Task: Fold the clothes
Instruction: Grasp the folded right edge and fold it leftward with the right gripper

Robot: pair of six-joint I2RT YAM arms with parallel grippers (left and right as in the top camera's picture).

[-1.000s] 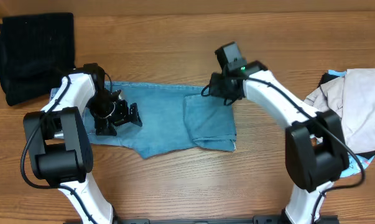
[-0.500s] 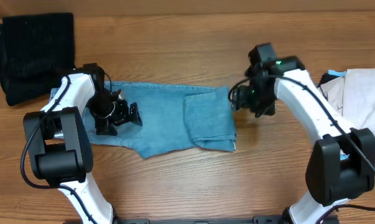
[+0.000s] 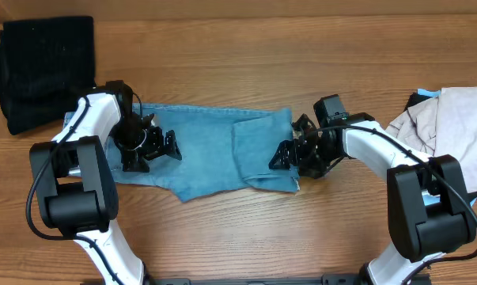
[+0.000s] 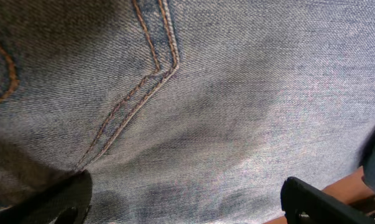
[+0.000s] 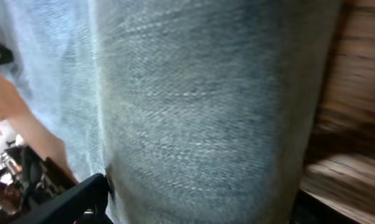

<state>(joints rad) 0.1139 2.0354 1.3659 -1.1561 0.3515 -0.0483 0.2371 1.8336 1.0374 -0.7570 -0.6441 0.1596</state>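
Running toward the right edge of the table (image 3: 238, 63), the jeans (image 3: 206, 150) end beside the right gripper (image 3: 288, 146), jaws wide; the left gripper (image 3: 154, 154) rests spread on them.

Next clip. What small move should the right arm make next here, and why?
Probably close the right hand on the folded right edge of the jeans. It sits low at that edge, open, with denim filling the space between its fingers in the wrist view, while the left hand, also open, rests on the opposite end.
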